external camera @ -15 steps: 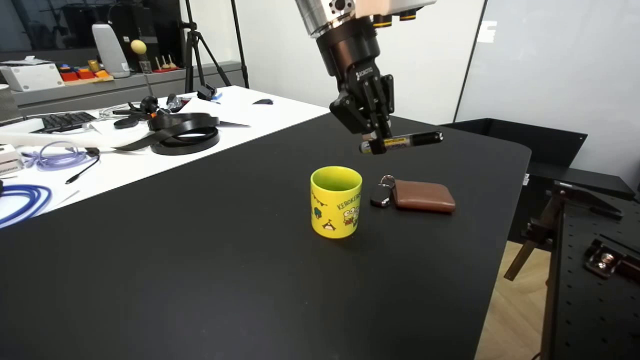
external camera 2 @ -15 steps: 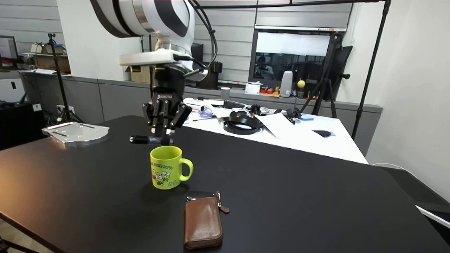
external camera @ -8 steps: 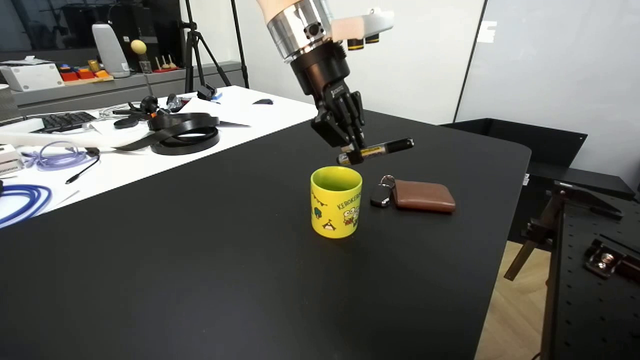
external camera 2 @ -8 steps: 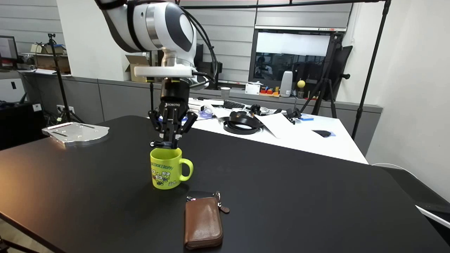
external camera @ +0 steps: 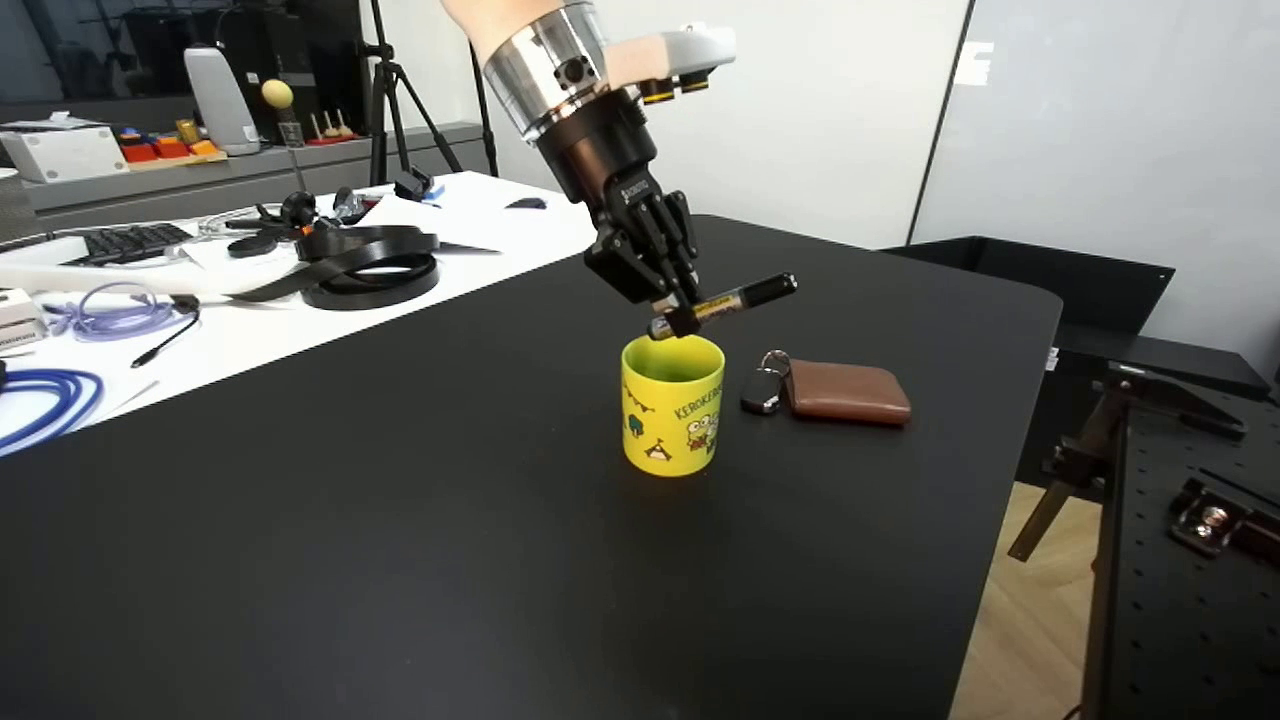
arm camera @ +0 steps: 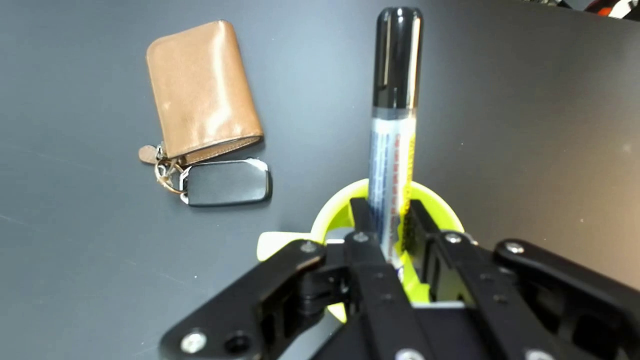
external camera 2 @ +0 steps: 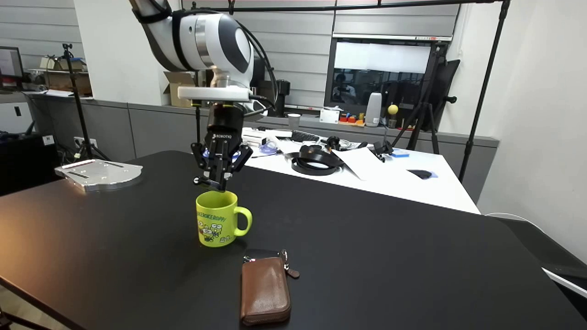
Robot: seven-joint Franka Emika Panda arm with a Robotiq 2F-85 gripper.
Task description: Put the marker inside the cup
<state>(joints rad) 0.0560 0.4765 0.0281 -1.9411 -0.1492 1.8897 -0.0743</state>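
Observation:
The yellow cup [external camera: 672,425] stands upright on the black table, its handle [external camera 2: 245,222] showing in an exterior view; its rim shows under the jaws in the wrist view [arm camera: 345,197]. My gripper [external camera: 683,318] is shut on the marker [external camera: 730,302], which has a black cap and a printed label. They are just above the cup's mouth in both exterior views [external camera 2: 220,185]. The marker tilts, capped end up and away from the fingers [arm camera: 387,215], lower end near the rim. In the wrist view the marker [arm camera: 393,135] lies across the rim's far side; its lower end is partly hidden.
A brown wallet [external camera: 850,392] with a black key fob [arm camera: 227,182] lies beside the cup. A silver metal plate [external camera 2: 101,174] lies at the table's far side. A white table [external camera: 480,225] with a black strap roll [external camera: 370,270] and cables adjoins the black table.
The gripper has carried the marker over to the cup and lower, leftward in an exterior view. The marker now tilts more, its capped end higher. The cup and wallet have not moved.

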